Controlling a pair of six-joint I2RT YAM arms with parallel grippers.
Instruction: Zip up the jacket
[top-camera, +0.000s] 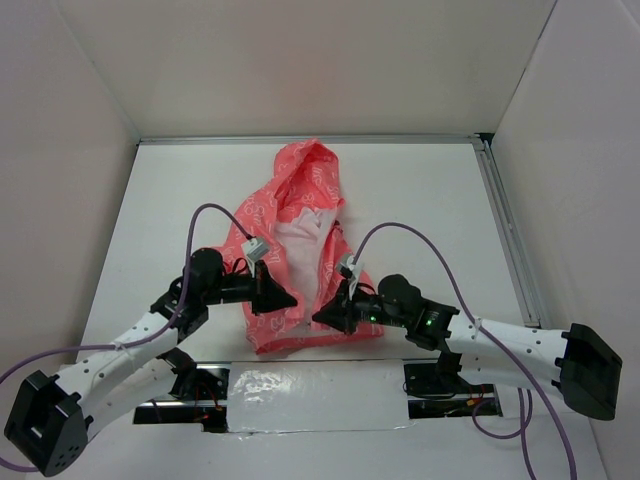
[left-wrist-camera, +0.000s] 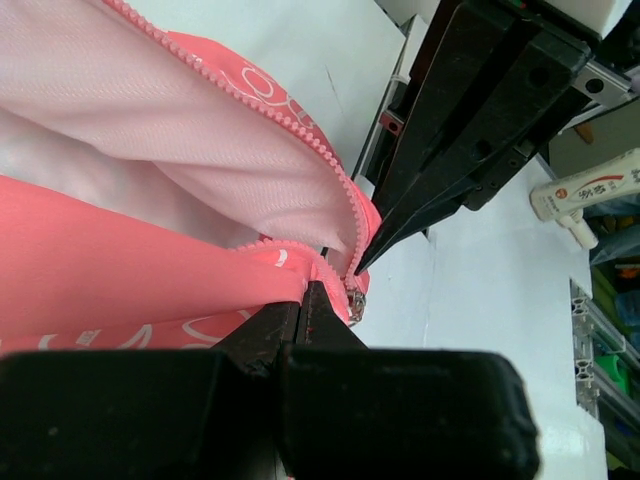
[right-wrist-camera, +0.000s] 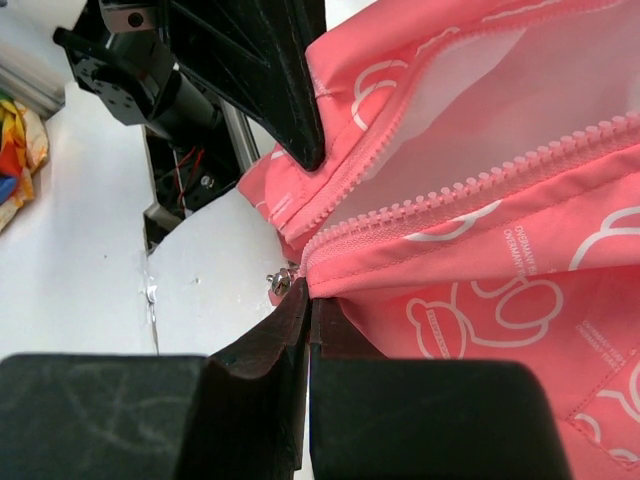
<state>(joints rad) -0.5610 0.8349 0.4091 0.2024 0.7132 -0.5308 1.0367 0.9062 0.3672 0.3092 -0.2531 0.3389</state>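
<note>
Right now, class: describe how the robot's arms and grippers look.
The left arm and right arm have white links, black joints and bases. A purple cable loops over each. The left gripper and right gripper are black, tapering to points. A green light shows on the right arm.

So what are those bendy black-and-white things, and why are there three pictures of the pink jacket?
Those are robot arms, a left arm and a right arm, bolted to a white table. Each one ends in a pinching tool with two fingers.

The big picture looks down from above, so you see both arms and the whole jacket lying on the table. The other two pictures come from little cameras on the wrists, very close up.

The left tool and the right tool are both pinched shut on the jacket's bottom edge, close to the bottom end of the zipper. The zipper is open, which is why the pale lining shows. The small metal slider sits right at the bottom.
</note>
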